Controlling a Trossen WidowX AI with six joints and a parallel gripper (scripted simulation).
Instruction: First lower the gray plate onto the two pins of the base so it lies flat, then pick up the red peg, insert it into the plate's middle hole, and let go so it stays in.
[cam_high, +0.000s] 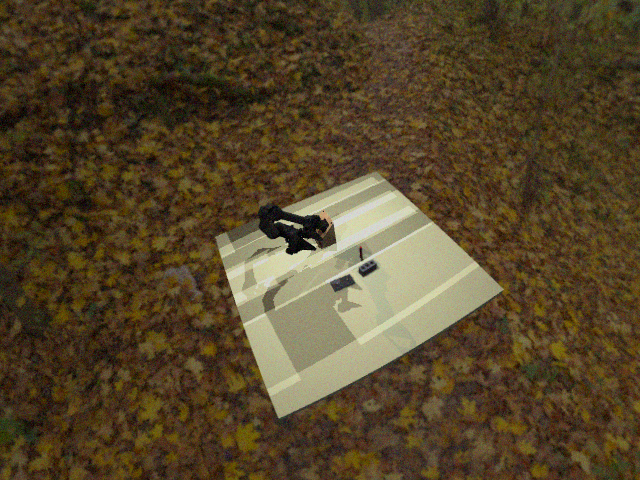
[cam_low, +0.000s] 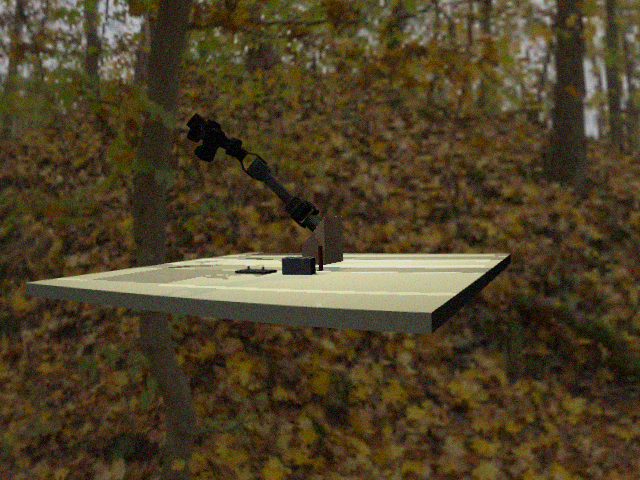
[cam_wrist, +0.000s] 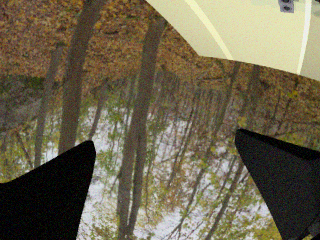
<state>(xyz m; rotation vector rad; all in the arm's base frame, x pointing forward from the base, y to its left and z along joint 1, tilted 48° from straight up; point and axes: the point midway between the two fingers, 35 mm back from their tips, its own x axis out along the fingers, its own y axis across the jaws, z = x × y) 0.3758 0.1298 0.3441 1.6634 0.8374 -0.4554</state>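
My gripper (cam_high: 303, 250) (cam_wrist: 167, 142) is open and empty, its black fingers wide apart in the wrist view. It hangs high over the left part of the table, away from all the parts. The base (cam_high: 342, 282) (cam_low: 255, 271) lies flat, with two small pins standing bare on top. The thick gray plate (cam_high: 368, 267) (cam_low: 298, 266) sits on the table beside the base, not on the pins. The red peg (cam_high: 360, 253) (cam_low: 320, 257) stands upright close beside the plate. In the wrist view a gray part with dark holes (cam_wrist: 286, 6) shows at the top edge.
The pale square table (cam_high: 423, 289) (cam_low: 372, 297) carries streaks of light and shadow. A brown wedge-shaped mount (cam_high: 327, 239) (cam_low: 331, 240) stands at the arm's foot, behind the peg in the exterior view. The table's edge shows in the wrist view.
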